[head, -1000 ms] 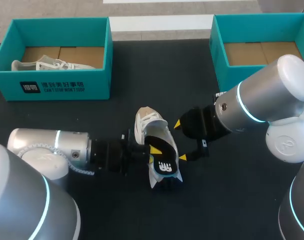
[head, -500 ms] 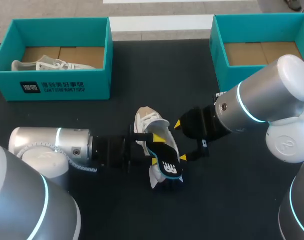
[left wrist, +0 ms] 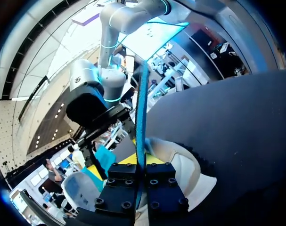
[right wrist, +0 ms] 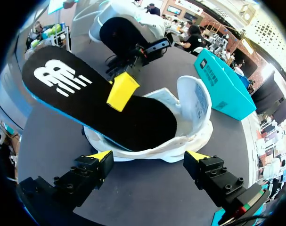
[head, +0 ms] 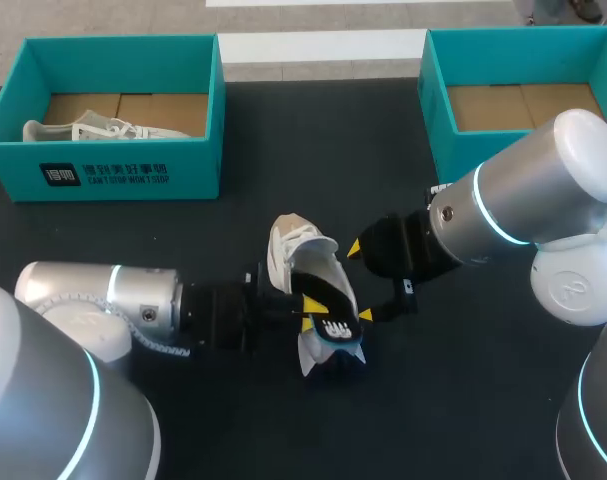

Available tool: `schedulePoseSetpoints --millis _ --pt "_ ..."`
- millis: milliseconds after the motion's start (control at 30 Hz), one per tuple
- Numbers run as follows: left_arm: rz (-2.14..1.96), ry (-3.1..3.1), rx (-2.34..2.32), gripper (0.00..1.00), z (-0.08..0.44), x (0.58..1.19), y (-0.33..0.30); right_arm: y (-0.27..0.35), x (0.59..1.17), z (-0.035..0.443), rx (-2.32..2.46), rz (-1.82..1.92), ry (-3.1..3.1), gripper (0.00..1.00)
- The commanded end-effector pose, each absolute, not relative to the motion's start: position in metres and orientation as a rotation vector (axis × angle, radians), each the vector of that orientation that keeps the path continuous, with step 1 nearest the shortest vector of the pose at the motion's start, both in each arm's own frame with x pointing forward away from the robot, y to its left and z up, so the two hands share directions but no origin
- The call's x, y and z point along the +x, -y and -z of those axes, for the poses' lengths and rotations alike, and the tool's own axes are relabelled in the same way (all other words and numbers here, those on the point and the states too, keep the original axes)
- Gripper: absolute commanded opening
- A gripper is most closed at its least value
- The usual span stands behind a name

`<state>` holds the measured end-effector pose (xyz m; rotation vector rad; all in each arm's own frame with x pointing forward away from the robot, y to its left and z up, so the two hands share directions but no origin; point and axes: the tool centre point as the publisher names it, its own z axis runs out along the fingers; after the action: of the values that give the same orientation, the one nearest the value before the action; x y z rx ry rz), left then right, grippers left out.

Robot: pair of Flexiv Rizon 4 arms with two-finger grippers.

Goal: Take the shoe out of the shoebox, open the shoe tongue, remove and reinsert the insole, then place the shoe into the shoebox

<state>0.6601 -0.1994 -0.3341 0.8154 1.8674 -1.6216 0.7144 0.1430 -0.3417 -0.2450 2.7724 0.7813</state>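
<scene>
Left hand point(head: 308, 312) is pinching the insole point(head: 331, 322), one yellow tip on each face. The left wrist view only gets it edge-on, a thin blue line running out between the fingers, with the pale shoe point(left wrist: 192, 174) just under and ahead of them. The right wrist view shows what that one can't: the insole's flat black top with the white logo, one yellow finger point(right wrist: 120, 92) of the left hand pressed down on it. One end is tucked inside the shoe and the logo end sticks out past the opening, tilted up.

Right hand point(head: 359, 281) is spread wide. From its own camera the shoe lies just ahead of the two tips. I can't see either one touching it.

Only the head view shows the layout. The shoe sits on its sole in the lower middle of the frame on the dark surface point(head: 313, 150), well apart from both boxes. The left shoebox point(head: 133, 175) is at upper left with a second shoe point(head: 93, 130) lying in it. The right shoebox point(head: 438, 110) is at upper right, nearer the right arm. A wide band of dark surface shows between the shoe and both box walls.
</scene>
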Motion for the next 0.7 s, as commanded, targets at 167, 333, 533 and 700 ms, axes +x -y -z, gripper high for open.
schedulePoseSetpoints --millis 167,333,533,700 --pt "1.567 -1.873 0.797 0.00 0.358 0.681 0.204 -0.143 0.714 0.342 -0.244 -0.782 -2.771 1.00" --pt "1.519 -1.870 0.770 0.00 0.361 0.693 0.195 -0.143 0.714 0.342 -0.244 -0.782 -2.771 1.00" --pt "1.543 -1.852 0.764 0.36 0.348 0.686 0.194 -0.143 0.714 0.342 -0.244 -0.782 -2.771 1.00" --pt "1.583 -1.798 0.785 0.44 0.329 0.676 0.196 -0.143 0.714 0.342 -0.244 -0.782 -2.771 1.00"
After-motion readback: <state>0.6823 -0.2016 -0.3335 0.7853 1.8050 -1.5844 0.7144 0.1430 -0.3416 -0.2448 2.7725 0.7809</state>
